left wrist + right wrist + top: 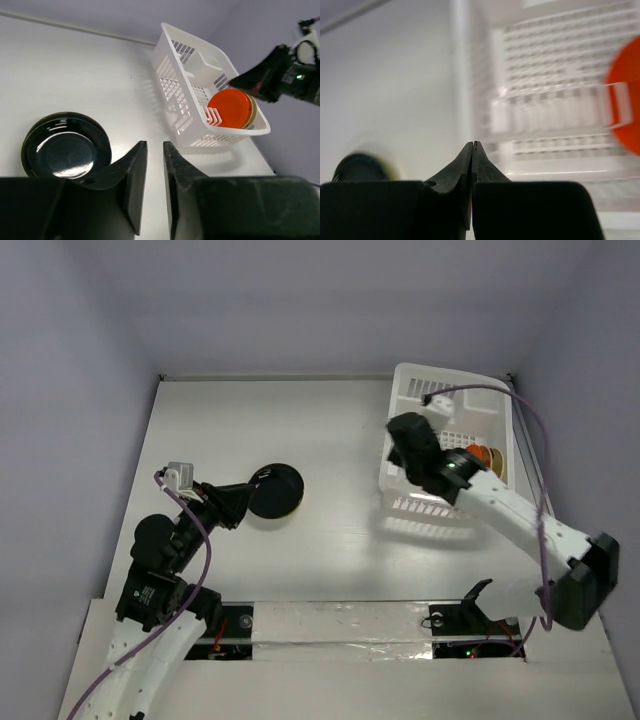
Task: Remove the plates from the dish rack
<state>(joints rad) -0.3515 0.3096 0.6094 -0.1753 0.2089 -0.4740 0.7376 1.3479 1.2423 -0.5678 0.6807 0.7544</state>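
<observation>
the white tabletop (320,570) fills my overhead view, and the dish rack (420,380) sits at its far right corner, long side running along the right edge. the right arm reaches from its base up over the near left part of the rack, and the left arm folds back over the left half of the tabletop. next in size is the dark plate (276,492), lying flat on the tabletop left of the middle, well apart from the rack; from the left wrist it looks glossy and black. inside the rack, near its right end, an orange plate (229,107) stands on edge between the white prongs, with a cream-rimmed plate (252,114) standing right behind it and touching or nearly so. the left gripper (155,145) hovers just beside the dark plate's left edge, its jaws parted by a narrow gap with only bare tabletop showing between them, so it grips nothing. the right gripper (472,145) has its fingertips pressed together with nothing between, pointing at the rack's slotted left wall; that wrist view is blurred, so i cannot tell whether it touches the wall.
</observation>
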